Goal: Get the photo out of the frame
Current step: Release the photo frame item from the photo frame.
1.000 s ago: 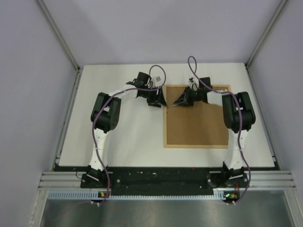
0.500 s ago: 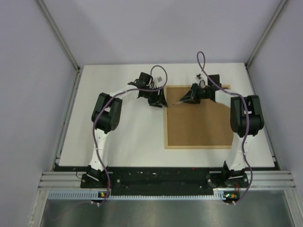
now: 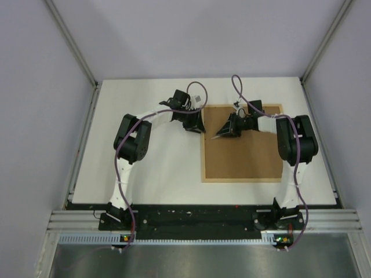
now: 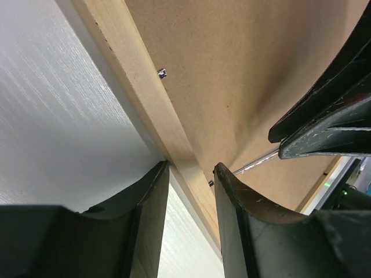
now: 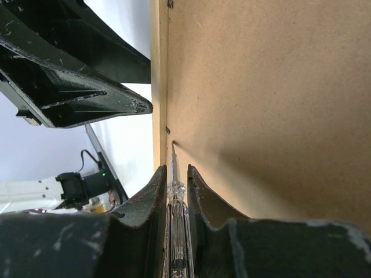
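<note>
Under both grippers lies the white table (image 3: 151, 174), and on it the frame (image 3: 240, 179) rests face down, so the brown backing board (image 3: 240, 156) faces up. The left gripper (image 4: 191, 168) hangs over the frame's left edge. Its fingers are spread, with the pale wood border running below the gap and nothing pinched. Just to its right, the right gripper (image 5: 175, 169) points toward it. Its fingers are pressed onto a clear-handled screwdriver (image 5: 175, 197), whose metal tip sits ahead of the fingertips at the board's left edge. Farther along that edge, beyond the left fingertips, is a small metal tab (image 4: 163, 73).
</note>
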